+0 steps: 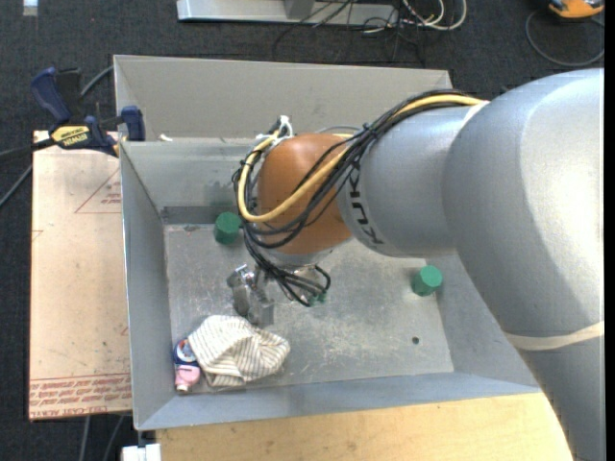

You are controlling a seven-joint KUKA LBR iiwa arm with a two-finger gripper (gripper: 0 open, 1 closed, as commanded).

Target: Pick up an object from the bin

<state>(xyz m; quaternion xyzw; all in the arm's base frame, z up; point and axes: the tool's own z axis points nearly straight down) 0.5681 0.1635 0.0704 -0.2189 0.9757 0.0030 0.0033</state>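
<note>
My gripper (252, 307) hangs low in the bin's front-left part, its metal fingers pointing down just above a crumpled striped white cloth (236, 351). The fingertips sit at the cloth's upper edge, and I cannot tell whether they touch it or how they stand. A small pink and blue thing (184, 366) lies against the cloth's left side by the bin's front-left corner. Something small and green (318, 297) peeks out just right of the gripper, mostly hidden by cables.
A green cap-shaped piece (227, 226) rests near the back-left of the bin floor. Another green piece (427, 279) lies at the right, close to the arm. The arm with its orange cover and cables hangs over the bin's middle and right.
</note>
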